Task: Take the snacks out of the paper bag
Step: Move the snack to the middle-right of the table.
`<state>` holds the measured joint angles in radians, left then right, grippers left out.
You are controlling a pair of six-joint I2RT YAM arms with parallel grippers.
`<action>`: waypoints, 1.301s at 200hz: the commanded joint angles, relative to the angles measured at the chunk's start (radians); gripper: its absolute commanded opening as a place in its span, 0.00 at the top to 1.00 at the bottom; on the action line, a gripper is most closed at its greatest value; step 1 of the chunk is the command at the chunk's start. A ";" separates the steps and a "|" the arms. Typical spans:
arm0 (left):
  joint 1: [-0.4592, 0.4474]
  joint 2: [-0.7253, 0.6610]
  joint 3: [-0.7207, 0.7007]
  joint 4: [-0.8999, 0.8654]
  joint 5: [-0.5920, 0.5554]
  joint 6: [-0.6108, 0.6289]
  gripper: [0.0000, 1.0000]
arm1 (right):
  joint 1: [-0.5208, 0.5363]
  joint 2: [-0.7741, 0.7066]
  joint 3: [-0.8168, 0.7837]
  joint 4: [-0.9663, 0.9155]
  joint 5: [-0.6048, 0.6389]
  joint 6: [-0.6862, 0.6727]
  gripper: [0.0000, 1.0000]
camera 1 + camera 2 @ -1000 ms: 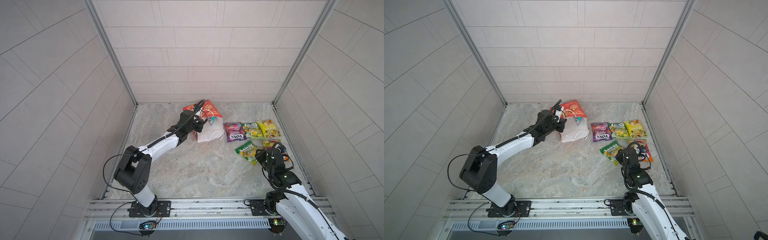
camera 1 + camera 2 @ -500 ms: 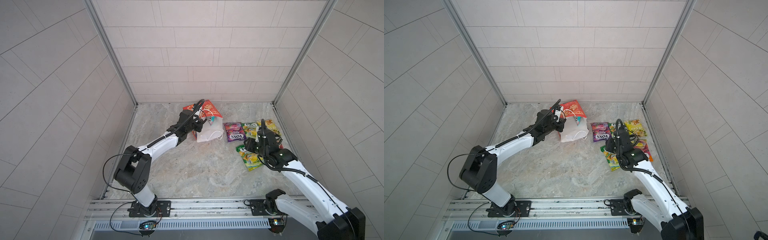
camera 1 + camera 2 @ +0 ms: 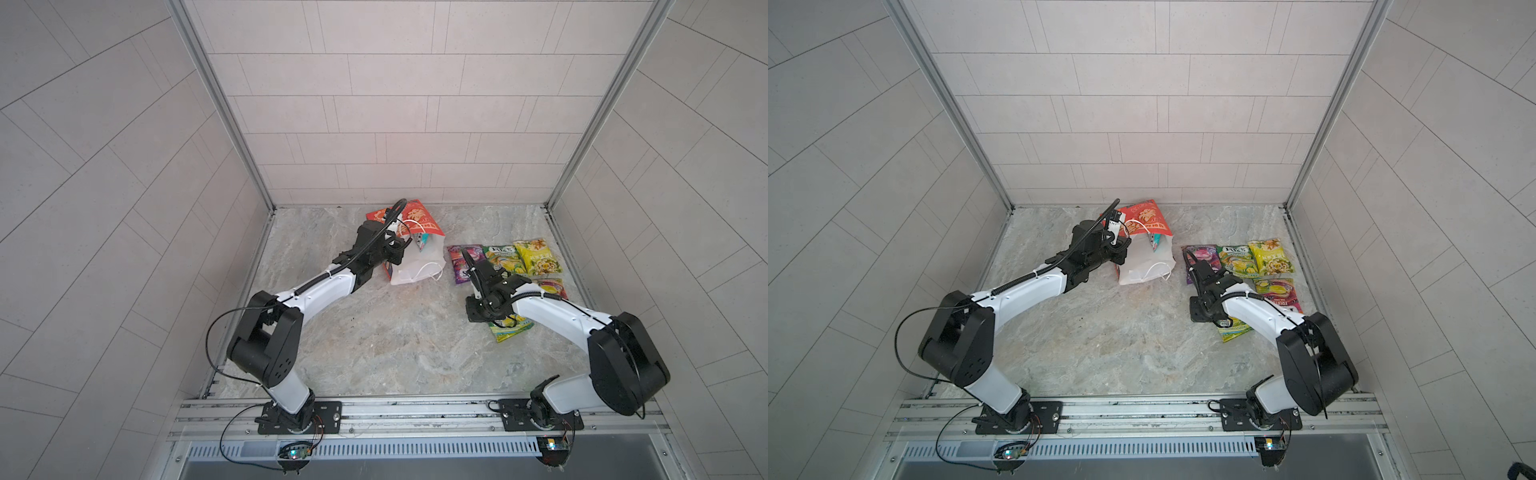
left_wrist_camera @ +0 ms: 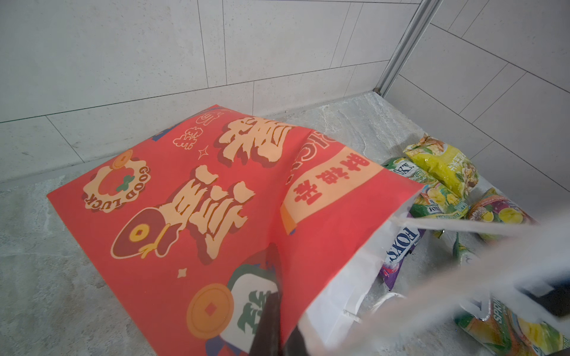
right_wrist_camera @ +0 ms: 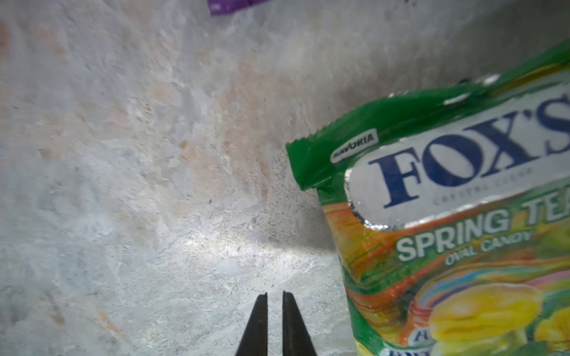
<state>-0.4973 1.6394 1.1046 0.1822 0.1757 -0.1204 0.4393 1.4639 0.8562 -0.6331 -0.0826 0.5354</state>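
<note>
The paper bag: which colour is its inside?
White; the paper bag shows it best in a top view.

Left arm (image 3: 320, 291) and right arm (image 3: 552, 316): white rounded shells joined by bulky black joint housings, each fixed by a screwed black base plate (image 3: 328, 413) to a grey aluminium rail (image 3: 415, 411). Black cables (image 3: 207, 338) loop outside the links, ribbed conduit (image 3: 311, 284) runs along the forearms, and a small lit circuit board (image 3: 294, 452) hangs below each base. The right gripper (image 5: 275, 294) has black, tapering fingers (image 5: 257, 333).
</note>
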 commanded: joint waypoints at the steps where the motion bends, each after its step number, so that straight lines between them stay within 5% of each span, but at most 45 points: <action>1: 0.006 -0.020 -0.013 -0.003 0.003 -0.015 1.00 | -0.004 0.033 0.000 0.017 0.030 0.010 0.89; 173: 0.006 -0.013 -0.006 -0.009 0.010 -0.015 1.00 | -0.180 0.102 0.000 0.106 0.097 -0.055 0.86; 228: 0.006 0.000 0.013 -0.015 0.019 -0.013 1.00 | -0.122 -0.059 -0.068 0.052 0.016 -0.010 0.84; 260: 0.005 0.005 0.030 -0.018 0.026 -0.013 1.00 | -0.140 -0.089 -0.149 0.059 0.070 0.047 0.84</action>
<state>-0.4973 1.6398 1.1057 0.1806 0.1886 -0.1234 0.3176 1.3846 0.7574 -0.5293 -0.0460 0.5289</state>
